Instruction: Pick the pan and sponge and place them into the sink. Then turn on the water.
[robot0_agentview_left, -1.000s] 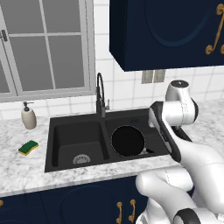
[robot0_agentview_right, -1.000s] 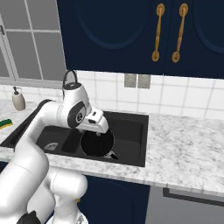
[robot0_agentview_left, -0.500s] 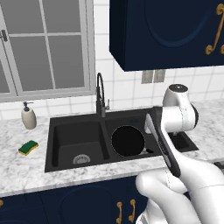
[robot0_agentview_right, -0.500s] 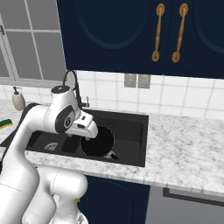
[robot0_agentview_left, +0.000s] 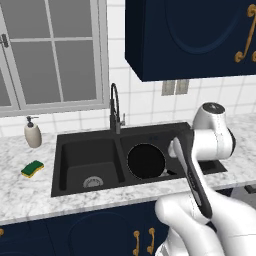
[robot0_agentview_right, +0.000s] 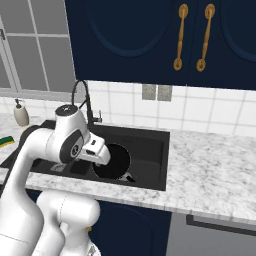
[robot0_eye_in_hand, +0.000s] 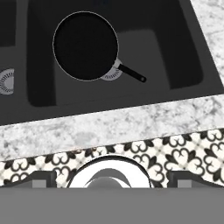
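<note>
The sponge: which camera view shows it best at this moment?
The left base view shows it best: the whole sponge, green on top with a yellow edge, lies on the marble counter left of the sink. In the right base view it is cut off at the left edge.

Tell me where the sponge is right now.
The sponge lies on the marble counter left of the sink in the left base view, in front of the soap dispenser.
</note>
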